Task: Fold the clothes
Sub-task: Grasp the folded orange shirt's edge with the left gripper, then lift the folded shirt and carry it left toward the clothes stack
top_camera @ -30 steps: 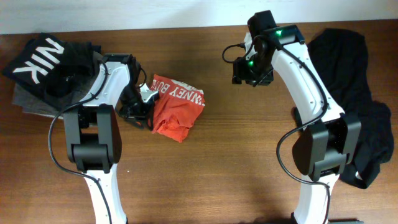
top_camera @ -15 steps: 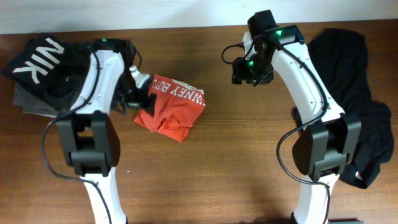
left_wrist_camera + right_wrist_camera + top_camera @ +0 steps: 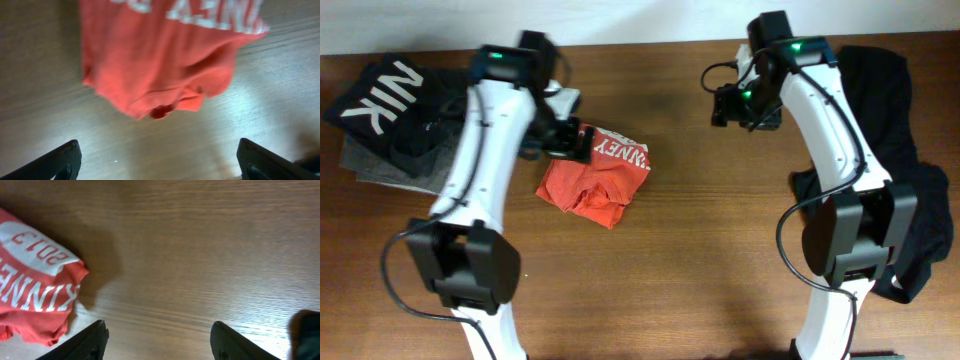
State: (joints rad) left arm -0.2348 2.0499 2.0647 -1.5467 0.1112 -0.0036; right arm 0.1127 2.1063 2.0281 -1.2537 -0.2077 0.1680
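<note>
The crumpled red-orange fabric T-shirt with white lettering (image 3: 592, 180) lies on the brown wooden table (image 3: 700, 250), at 5 o'clock just beside the left gripper (image 3: 565, 140), whose jaws are spread wide and empty. The right gripper (image 3: 745, 105), also spread, hovers well apart at the shirt's 2 o'clock.

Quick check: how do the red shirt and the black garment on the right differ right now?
The red-orange T-shirt is a small crumpled bundle showing white lettering; the black garment is much larger and sprawled loosely. The T-shirt lies left of centre; the black garment lies at the right edge, partly behind the right arm. Both rest on the table.
</note>
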